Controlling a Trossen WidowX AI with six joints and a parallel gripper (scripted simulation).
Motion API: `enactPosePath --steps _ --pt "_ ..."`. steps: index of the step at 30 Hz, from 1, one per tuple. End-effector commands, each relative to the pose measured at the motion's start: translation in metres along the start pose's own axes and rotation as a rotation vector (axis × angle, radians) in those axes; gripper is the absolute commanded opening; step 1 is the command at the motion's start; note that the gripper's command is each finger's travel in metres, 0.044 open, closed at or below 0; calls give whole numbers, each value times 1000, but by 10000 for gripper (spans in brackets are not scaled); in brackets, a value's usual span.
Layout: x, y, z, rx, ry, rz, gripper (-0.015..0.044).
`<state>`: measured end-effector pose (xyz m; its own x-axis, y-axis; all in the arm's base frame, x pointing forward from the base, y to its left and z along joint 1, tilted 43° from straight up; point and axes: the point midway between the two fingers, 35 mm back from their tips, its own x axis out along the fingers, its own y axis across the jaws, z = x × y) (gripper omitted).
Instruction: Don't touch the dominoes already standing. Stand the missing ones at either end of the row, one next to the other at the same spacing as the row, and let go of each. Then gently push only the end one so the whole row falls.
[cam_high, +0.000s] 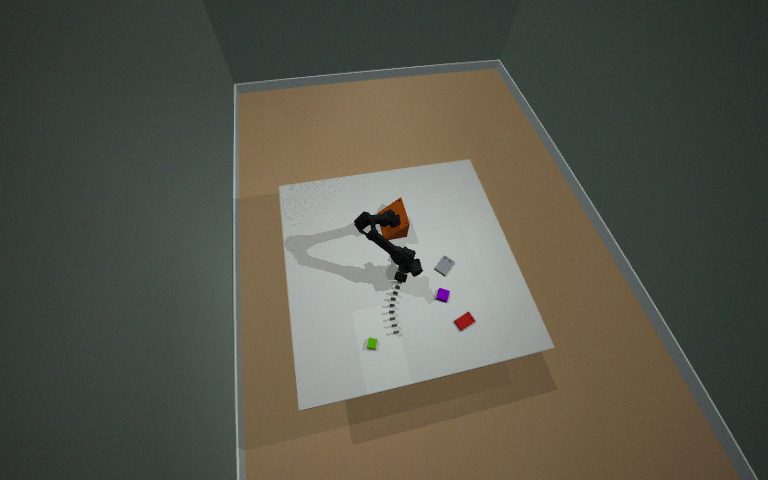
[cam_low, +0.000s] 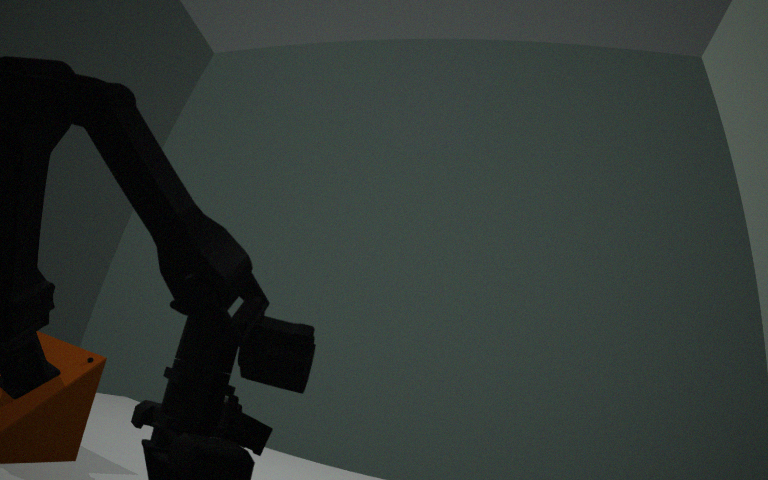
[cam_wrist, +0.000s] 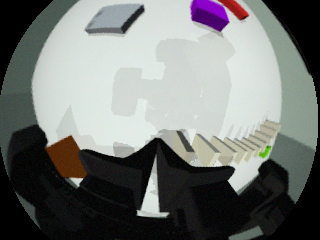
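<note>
A curved row of several pale dominoes (cam_high: 391, 311) (cam_wrist: 206, 151) stands on the white table, evenly spaced as far as I can see. The row runs from beside my gripper away toward the green block. My gripper (cam_wrist: 158, 140) is shut, with nothing between its fingers. In the wrist view its fingertips are low, just to the left of the row's nearest domino (cam_wrist: 184, 144), and partly cover its foot. Whether they touch it I cannot tell. In the top view the arm hides the fingertips; in the exterior view they are below the frame.
A grey block (cam_high: 444, 265) (cam_wrist: 115, 19), a purple block (cam_high: 442, 294) (cam_wrist: 209, 15) and a red block (cam_high: 464, 320) (cam_wrist: 234, 7) lie to the right of the row. A green block (cam_high: 371, 343) (cam_wrist: 265, 151) lies near its far end. The arm's orange base (cam_high: 400, 229) (cam_low: 45, 418) (cam_wrist: 66, 157) is behind.
</note>
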<state>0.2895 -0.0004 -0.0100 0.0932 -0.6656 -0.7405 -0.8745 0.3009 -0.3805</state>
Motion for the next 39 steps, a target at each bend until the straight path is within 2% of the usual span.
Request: enactPosePath --steps 1,14,18,24,39 --pt "-1 -9 1 0 -1 -9 0" --pt "-2 -22 1 3 -5 -2 0" --pt "-28 -30 11 10 -43 -3 0" --pt "-61 -49 -1 1 -3 -9 0" --pt "-62 -49 -1 1 -1 -9 0"
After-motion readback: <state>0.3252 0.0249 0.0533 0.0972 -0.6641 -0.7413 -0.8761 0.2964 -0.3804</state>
